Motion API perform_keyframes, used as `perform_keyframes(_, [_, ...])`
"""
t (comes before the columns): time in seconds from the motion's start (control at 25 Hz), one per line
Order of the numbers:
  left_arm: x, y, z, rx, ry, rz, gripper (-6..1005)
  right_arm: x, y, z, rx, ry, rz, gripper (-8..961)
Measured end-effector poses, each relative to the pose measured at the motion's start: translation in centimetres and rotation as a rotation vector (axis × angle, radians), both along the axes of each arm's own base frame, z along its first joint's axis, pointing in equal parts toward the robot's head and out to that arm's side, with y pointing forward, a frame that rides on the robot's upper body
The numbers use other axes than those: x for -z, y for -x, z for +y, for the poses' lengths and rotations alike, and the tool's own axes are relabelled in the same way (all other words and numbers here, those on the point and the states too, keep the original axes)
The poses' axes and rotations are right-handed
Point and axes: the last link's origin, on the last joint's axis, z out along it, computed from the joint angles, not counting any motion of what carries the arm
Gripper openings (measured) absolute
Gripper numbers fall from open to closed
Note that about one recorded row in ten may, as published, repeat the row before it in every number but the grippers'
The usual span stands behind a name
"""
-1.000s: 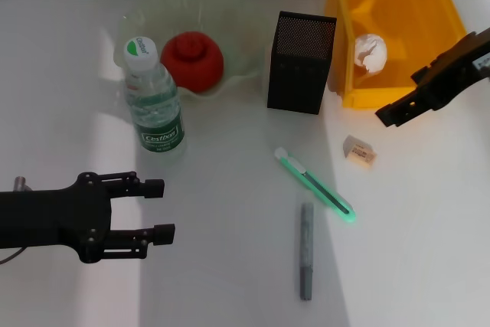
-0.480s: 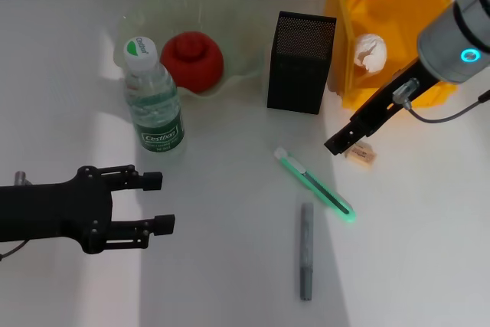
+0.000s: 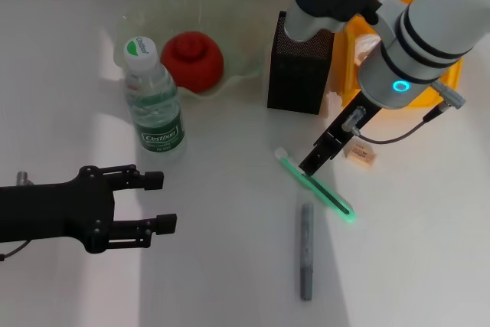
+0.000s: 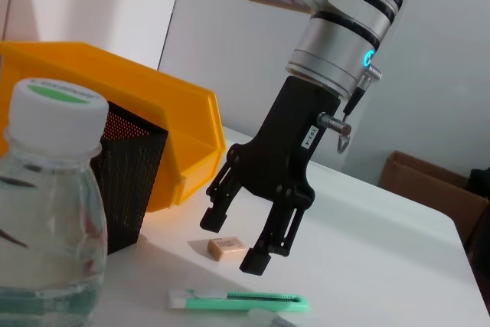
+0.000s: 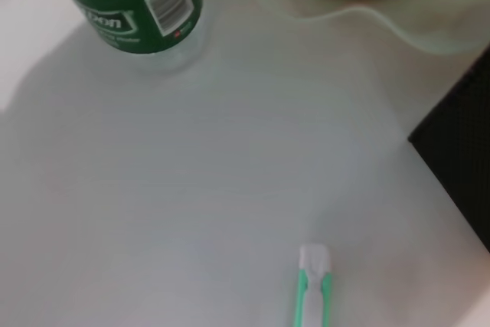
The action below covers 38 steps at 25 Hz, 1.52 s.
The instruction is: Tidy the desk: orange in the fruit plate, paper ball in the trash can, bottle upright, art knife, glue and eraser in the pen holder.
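The green art knife [image 3: 318,187] lies on the white desk, and my right gripper [image 3: 314,166] hovers open just above its far end. In the left wrist view the right gripper [image 4: 233,243] hangs over the art knife [image 4: 245,302] with the eraser [image 4: 227,249] behind it. The beige eraser [image 3: 360,155] lies right of the knife, and the grey glue stick [image 3: 306,250] lies nearer to me. The orange [image 3: 191,59] sits in the fruit plate [image 3: 230,5]. The bottle [image 3: 153,101] stands upright. The right arm partly covers the pen holder [image 3: 298,70] and trash can [image 3: 343,59] and partly hides the paper ball.
My left gripper [image 3: 161,203] rests open at the lower left, in front of the bottle. The right wrist view shows the bottle [image 5: 142,5], the fruit plate [image 5: 383,21], the knife tip [image 5: 312,289] and a corner of the pen holder [image 5: 459,158].
The right arm has swung from over the trash can leftward and down to the art knife. The left arm has stayed put.
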Motion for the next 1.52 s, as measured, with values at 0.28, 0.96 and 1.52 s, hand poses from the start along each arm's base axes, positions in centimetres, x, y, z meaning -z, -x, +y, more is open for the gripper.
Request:
perform_keyframes(0.28, [0.2, -0.1, 0.0, -0.001, 0.0, -0.004, 754, 1.6, 0.5, -0.3, -0.008, 0.038, 0.016, 766])
perform_keyframes(0.96, [0.6, 0.3, -0.1, -0.006, -0.02, 0.007, 755, 3.2, 0.3, 0.0, -0.027, 0.039, -0.021, 461])
perform_keyframes(1.52, [0.7, 0.4, -0.1, -0.011, -0.028, 0.011, 755, 4.5, 0.8, 0.0, -0.055, 0.043, -0.007, 367])
